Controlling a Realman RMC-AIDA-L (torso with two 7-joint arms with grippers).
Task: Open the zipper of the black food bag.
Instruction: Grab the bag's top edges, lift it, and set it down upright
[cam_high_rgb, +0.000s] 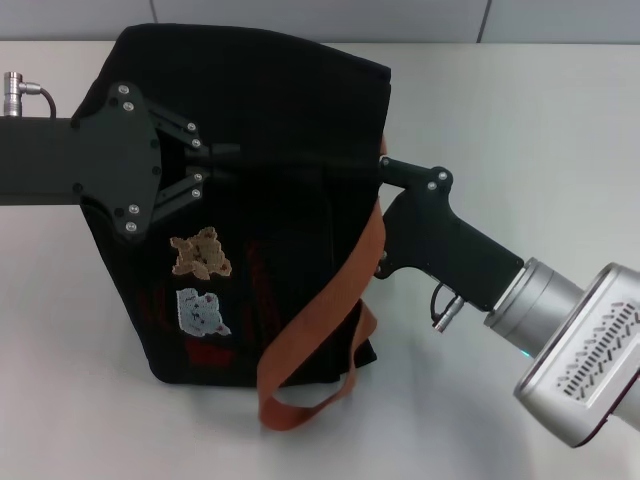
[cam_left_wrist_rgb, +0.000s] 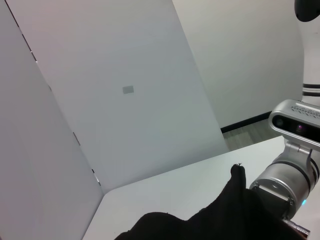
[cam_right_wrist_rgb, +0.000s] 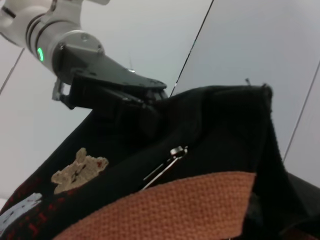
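Observation:
The black food bag (cam_high_rgb: 280, 120) stands on the white table, with tan and white bear patches (cam_high_rgb: 200, 255) on its top face. My left gripper (cam_high_rgb: 232, 166) reaches in from the left and is shut on a fold of the bag's fabric near its upper edge. In the right wrist view the same left gripper (cam_right_wrist_rgb: 150, 112) pinches the fabric just above the zipper's silver pull tab (cam_right_wrist_rgb: 167, 165). My right gripper (cam_high_rgb: 383, 163) sits at the bag's right edge, beside the orange-brown strap (cam_high_rgb: 330, 300). In the left wrist view only a piece of the bag (cam_left_wrist_rgb: 210, 225) shows.
The white table (cam_high_rgb: 520, 120) stretches around the bag, with grey wall panels behind it. The loose strap loops out past the bag's near corner. The right arm's silver wrist (cam_left_wrist_rgb: 285, 180) shows beyond the bag in the left wrist view.

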